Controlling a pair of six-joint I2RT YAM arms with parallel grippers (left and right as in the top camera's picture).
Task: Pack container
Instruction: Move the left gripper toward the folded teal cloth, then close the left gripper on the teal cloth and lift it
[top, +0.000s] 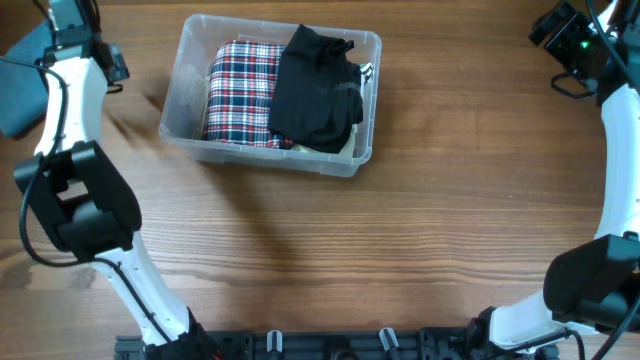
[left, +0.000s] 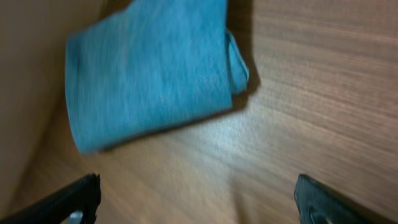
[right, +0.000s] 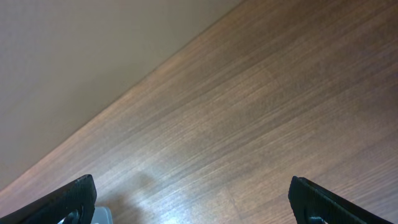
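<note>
**Container packed with two garments; both hands open and away from it**

Container (top: 188, 45): clear tub on the table (top: 400, 250), in the far-left quarter as the overhead view shows it. It sits flat with its opening upward. The long axis runs roughly left to right across the picture, turned slightly clockwise, so the right end lies a little lower in the frame than the left. The short sides face the two arms.

Contents: a plaid garment (top: 240, 95), red, white and black, folded, fills the middle and left. A black garment (top: 315, 90) lies over the right half and overlaps the plaid's right edge. A pale strip shows beneath the black garment at the near right corner; I cannot tell what it is. A bare strip of tub floor shows at the left end.

Left hand (left: 196, 199): fingers wide apart, nothing between them, above bare table. A folded blue cloth (left: 149, 68) lies on the table just ahead of it, untouched; overhead it sits at the far left edge, well apart from the container.

Right hand (right: 193, 202): fingers spread wide, empty, over bare wood at the far right, well apart from the container.
</note>
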